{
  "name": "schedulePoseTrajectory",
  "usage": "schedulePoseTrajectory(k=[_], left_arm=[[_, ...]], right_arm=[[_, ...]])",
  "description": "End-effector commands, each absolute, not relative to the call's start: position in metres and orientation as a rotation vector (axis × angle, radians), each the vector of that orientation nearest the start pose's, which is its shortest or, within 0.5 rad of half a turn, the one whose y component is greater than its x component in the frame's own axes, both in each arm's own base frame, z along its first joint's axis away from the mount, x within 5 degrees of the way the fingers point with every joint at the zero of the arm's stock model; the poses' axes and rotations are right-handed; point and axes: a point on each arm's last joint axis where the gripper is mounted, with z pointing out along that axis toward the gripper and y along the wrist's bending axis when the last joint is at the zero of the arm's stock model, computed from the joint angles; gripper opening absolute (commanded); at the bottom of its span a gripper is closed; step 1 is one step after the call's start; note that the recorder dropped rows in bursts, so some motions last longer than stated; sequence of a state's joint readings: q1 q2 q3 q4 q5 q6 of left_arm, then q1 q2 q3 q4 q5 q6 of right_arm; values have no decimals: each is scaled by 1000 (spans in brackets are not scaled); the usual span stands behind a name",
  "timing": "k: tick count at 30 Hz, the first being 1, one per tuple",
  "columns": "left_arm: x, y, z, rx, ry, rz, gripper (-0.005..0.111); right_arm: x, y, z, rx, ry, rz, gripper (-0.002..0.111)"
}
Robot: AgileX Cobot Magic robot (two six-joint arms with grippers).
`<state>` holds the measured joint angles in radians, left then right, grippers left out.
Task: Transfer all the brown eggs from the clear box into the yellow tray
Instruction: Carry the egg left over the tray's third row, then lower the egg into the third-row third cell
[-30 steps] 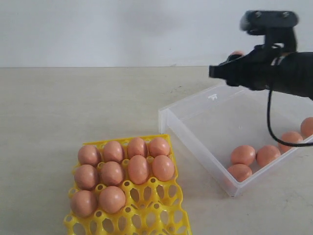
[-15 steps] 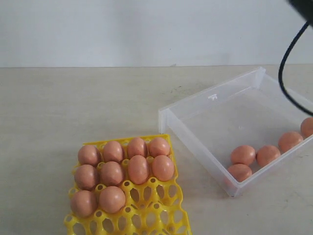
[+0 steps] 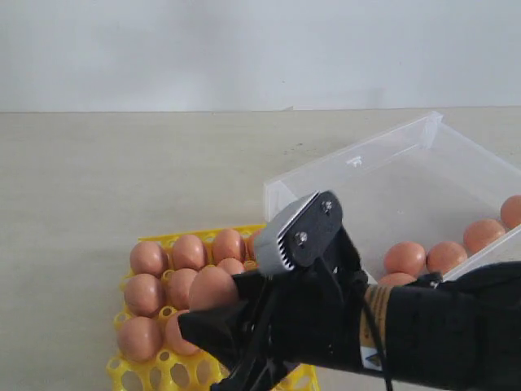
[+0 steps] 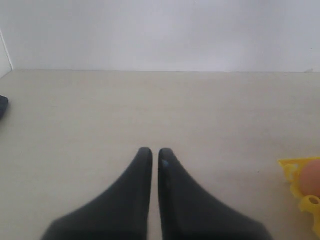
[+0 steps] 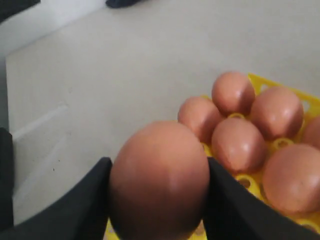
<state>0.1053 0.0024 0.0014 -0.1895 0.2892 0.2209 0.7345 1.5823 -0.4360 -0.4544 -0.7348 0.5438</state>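
A pale beige bench (image 3: 122,179) with a matte, faintly streaked top carries the whole scene. Behind the bench's far edge rises a plain white wall (image 3: 244,49), bare and even in tone, meeting the bench in a straight horizontal line. The light is soft and diffuse, falling evenly over the bench and leaving only weak, blurred shadows on its top. In the left wrist view a brighter white panel (image 4: 4,52) stands at the bench's far edge against the wall. Near that panel a small dark shape (image 4: 2,107) lies on the bench, cut off by the frame; what it is cannot be told.
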Motion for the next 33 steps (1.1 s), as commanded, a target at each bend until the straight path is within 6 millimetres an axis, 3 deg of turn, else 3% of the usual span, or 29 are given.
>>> schedulePoseTrajectory(k=[1,12,19,27,33], left_arm=[[55,1,188,-20,1762,61,4],[55,1,188,-20,1762,61,4],[55,1,188,-20,1762,61,4],[55,1,188,-20,1762,61,4],[55,1,188,-20,1762,61,4]], right_arm=[[182,200,141,-642,2004,843,0],[189,201,112,-619,2035,795,0],[192,199,109,-552,2051,767,0],[195,196,108,-528,2055,724,23],[195,196,108,-536,2052,719,27]])
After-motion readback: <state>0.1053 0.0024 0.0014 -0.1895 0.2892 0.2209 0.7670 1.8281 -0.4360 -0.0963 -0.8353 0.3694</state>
